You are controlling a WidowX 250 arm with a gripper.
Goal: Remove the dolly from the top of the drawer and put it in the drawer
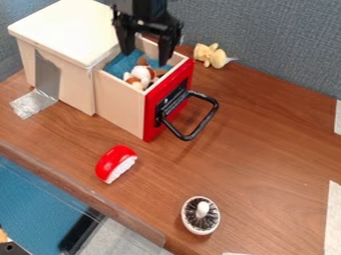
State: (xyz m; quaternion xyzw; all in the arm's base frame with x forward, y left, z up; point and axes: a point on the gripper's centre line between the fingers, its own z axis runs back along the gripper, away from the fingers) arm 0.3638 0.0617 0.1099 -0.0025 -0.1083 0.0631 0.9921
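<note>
Dolly, one: small, soft-looking, brown and white; lying inside the open drawer, upper left of the frame, against a blue lining.

Pincer, one, black: hanging over the drawer, top of the frame left of centre; its two fingers wide apart, pointing down, nothing held between them.

Drawer: pale wooden sides, red front, black loop handle projecting toward the middle of the frame; pulled out from a pale wooden cabinet with a smooth cream top, upper left.

Plush toy, pale yellow: lying on the counter beyond the red front, upper centre-right, near the blue-grey fabric partition.

Red curved piece with a white underside: lower left of centre, on the counter.

Round white-rimmed item, dark bristly inside with a white knob: lower centre.

Silver-grey tape: at the cabinet's foot, left edge.

Pale strips: right edge, on the brown wood-grain counter.
</note>
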